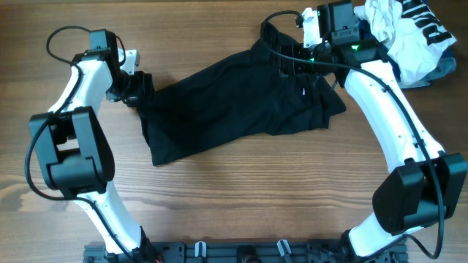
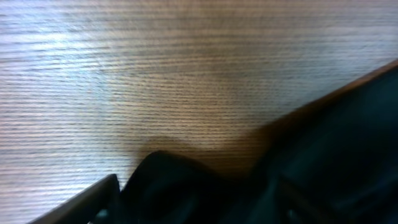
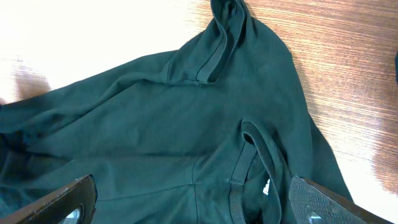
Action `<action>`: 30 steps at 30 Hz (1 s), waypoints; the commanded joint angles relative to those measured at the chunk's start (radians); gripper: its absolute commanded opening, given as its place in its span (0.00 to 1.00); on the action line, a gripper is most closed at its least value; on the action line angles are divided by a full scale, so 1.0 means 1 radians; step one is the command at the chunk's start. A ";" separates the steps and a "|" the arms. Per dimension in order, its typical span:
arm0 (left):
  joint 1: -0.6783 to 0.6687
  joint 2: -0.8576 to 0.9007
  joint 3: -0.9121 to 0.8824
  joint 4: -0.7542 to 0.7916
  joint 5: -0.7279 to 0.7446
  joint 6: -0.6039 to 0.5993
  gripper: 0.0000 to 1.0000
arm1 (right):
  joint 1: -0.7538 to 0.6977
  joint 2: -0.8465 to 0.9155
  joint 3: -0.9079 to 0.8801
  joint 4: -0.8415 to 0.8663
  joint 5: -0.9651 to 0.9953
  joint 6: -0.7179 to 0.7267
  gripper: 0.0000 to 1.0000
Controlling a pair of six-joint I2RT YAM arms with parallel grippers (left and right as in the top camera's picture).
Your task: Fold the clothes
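While your right gripper [image 3: 193, 200] hangs wide open above the right end of the black garment [image 1: 234, 102], cloth sprawled across the table [image 1: 241, 190], your left gripper [image 1: 137, 89] at its left edge, grip impossible to tell.

The black garment [image 1: 234, 109] lies loosely spread on the wooden table [image 1: 241, 204], in the table's far half. It forms a wide slanting band, with its left end nearer the table's middle and its right end toward the table's far edge. The fabric is plain, soft and limp, rumpled into shallow folds. Ribbed hems curl up at its right end, and a small white patch [image 3: 267, 185] shows beside one.
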 commanded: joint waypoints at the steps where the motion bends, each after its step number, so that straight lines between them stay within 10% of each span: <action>1: 0.002 0.037 -0.001 -0.004 -0.014 0.031 0.61 | -0.002 -0.011 0.009 0.002 0.022 -0.021 0.99; 10: -0.003 0.039 -0.001 0.006 -0.082 0.030 0.04 | -0.002 -0.010 0.009 0.003 0.021 -0.020 0.99; 30: -0.006 -0.167 0.071 -0.027 -0.119 -0.170 0.04 | -0.003 0.251 0.072 0.385 -0.023 -0.008 0.93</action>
